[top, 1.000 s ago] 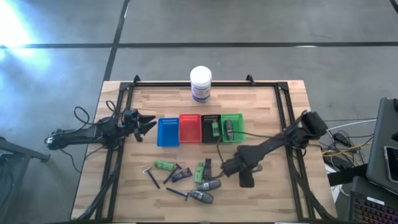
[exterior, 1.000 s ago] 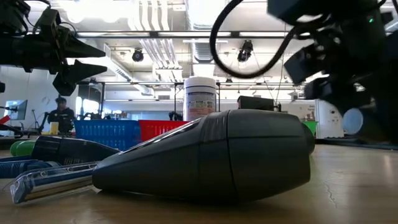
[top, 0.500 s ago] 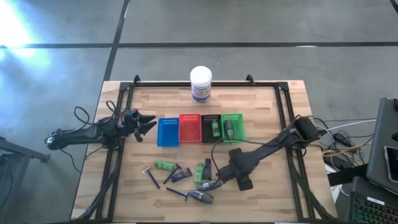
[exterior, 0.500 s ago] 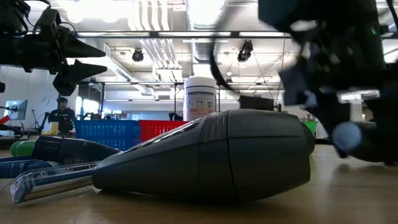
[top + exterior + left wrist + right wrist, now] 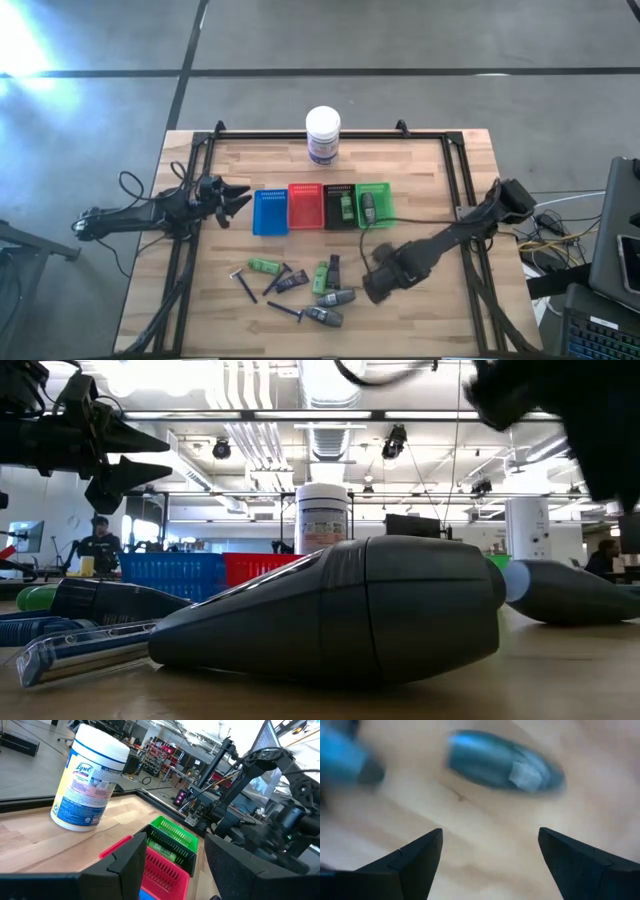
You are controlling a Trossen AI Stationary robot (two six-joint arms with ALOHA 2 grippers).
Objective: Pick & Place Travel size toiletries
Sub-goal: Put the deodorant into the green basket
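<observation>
Four trays in a row: blue tray and red tray look bare; black tray holds a green tube, green tray a grey bottle. Remaining toiletries scattered near the front edge. White jar at back. Right gripper, fingers spread, holds nothing, beside another grey bottle. Left gripper parted, empty, beside the blue tray.

The wooden bench carries a white jar, four small trays and scattered toiletries just beside the right gripper.
</observation>
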